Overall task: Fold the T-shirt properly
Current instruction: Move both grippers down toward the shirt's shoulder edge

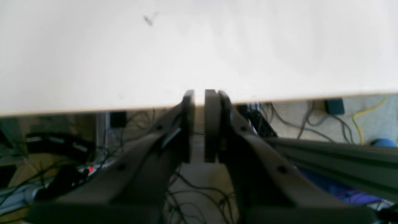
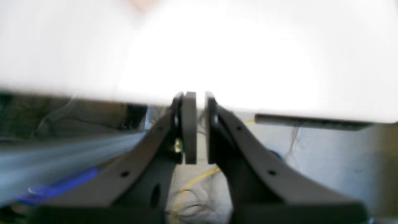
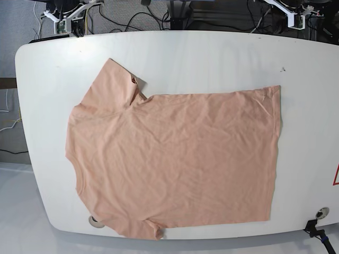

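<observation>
T-shirt spread flat on the white counter.
Left pincer and right pincer: narrow gap, both empty.

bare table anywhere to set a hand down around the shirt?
Widest bare strip of the white oval table lies between its far edge and the peach cotton T-shirt. A narrower strip runs beside the hem, base-view right. The near edge is crowded: the lower sleeve reaches it.

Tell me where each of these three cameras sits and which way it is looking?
Left wrist: rides the arm behind the left gripper, facing the white table edge; fingers nearly closed.
Right wrist: behind the right gripper, same blurred edge.
Base: overhead, looking down on the T-shirt; only parts of both grippers show, along the top edge.
Shared: all three show the table; the T-shirt is clear only in base.
</observation>
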Tool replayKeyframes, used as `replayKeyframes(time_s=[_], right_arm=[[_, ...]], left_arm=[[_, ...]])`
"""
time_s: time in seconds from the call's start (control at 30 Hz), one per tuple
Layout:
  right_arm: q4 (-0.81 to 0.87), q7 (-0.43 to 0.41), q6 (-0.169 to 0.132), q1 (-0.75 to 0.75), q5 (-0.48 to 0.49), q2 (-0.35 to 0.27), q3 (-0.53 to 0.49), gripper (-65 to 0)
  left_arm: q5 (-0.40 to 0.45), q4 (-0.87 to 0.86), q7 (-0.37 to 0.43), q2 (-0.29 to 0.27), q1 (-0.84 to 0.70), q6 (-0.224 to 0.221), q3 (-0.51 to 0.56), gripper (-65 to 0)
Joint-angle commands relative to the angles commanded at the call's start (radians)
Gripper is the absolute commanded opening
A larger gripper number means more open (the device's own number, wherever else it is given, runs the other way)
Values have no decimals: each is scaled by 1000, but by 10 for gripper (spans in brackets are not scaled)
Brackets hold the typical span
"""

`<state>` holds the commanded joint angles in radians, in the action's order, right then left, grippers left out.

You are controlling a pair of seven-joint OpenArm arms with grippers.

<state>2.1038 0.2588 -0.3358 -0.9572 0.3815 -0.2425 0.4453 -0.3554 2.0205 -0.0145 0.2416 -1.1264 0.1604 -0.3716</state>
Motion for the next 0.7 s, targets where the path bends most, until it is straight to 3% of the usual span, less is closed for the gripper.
replayKeyframes(time_s=[0.17,0.27,0.3,0.53,0.7], right_arm=[[-10,131,-146,147,123,1,55,-484],[-57,182,-191,209,148,1,64,-448],[5,89,-77,108,73,6,41,-560],[-43,187,-72,220,80,25,55,-564],[-65,243,-121,268,116,30,57,-565]], left_arm=[[-55,2,28,22,44,31,-19,-511],[-74,3,15,32,72,48,-18,-496],[-61,12,19,23,58,44,-12,-506],[-58,12,-3,27,78,44,-10,-498],[-55,19,8,28,78,43,-15,-501]])
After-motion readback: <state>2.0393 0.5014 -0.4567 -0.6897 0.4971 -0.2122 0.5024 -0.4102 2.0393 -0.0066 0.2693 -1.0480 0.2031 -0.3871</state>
